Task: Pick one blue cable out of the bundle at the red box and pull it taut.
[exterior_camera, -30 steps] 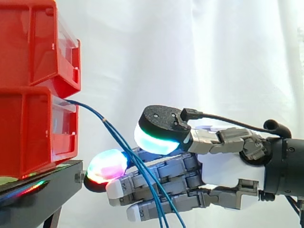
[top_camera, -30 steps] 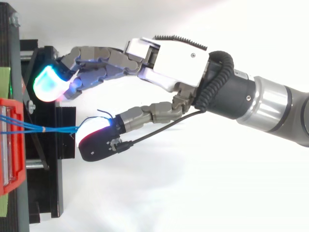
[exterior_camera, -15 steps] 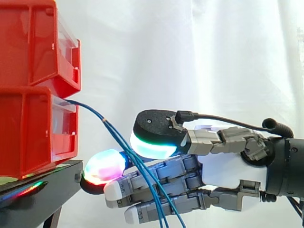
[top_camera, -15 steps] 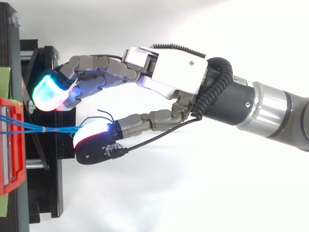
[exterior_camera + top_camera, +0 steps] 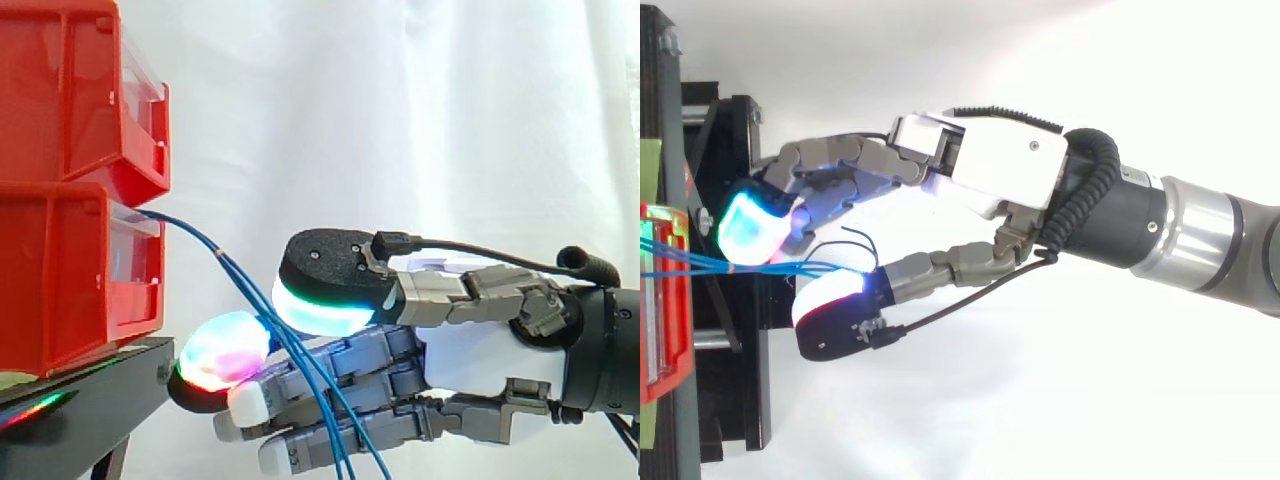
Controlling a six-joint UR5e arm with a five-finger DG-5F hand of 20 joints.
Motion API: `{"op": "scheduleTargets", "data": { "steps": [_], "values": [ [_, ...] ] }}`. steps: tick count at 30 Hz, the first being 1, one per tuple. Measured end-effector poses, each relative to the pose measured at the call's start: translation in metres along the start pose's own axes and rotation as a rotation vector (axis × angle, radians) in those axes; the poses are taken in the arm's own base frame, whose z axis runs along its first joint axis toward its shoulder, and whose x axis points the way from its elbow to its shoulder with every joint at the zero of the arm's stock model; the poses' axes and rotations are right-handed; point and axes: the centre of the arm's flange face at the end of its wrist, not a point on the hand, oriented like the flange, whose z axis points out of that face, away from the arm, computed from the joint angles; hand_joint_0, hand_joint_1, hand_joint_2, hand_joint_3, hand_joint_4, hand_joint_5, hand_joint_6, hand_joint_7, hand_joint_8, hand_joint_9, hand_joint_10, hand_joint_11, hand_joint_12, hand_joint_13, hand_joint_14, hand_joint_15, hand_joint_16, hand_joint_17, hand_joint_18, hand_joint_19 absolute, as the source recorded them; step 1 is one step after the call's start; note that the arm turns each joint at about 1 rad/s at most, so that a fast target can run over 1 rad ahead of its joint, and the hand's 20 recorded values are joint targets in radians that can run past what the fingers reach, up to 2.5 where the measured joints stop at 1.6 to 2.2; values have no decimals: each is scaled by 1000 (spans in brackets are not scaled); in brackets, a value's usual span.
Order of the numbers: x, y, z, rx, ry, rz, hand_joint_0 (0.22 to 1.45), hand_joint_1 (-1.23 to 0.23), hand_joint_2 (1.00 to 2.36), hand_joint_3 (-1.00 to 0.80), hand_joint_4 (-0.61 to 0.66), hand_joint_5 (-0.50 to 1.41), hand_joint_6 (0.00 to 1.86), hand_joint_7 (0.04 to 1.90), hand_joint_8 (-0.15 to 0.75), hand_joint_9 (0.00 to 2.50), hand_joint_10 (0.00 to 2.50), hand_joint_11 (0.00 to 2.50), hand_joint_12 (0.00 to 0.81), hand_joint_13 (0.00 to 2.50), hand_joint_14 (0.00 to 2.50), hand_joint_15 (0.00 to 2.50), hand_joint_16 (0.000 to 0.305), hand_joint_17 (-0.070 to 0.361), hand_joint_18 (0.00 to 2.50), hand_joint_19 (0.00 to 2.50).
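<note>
Robot hand (image 5: 990, 170) is found apart, thumb (image 5: 835, 300) and fingers (image 5: 750, 225) set either side of the blue cables (image 5: 200, 237), which are run from the red box (image 5: 60, 270) at the stand's (image 5: 90, 395) edge, slanting down between them; no clamping is judged made.

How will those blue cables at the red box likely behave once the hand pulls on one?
The blue cables sag in a curve from the red box down past the hand, so they are probably floppy and light. They look thin and smooth, so one may slip in a loose hold. They lie close together, so neighbours might drag along.
</note>
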Motion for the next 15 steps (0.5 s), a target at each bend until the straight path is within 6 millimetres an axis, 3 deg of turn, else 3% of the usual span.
{"op": "scheduleTargets", "data": {
  "steps": [15],
  "values": [
    [-4, 1, 1, -2, 7, 0, 587, -751, 1002, -477, 231, -125, 829, 1188, 377, 777, 15, 611, 420, 413, 6, 188, 59, 132, 468, 310]
  ]
}}
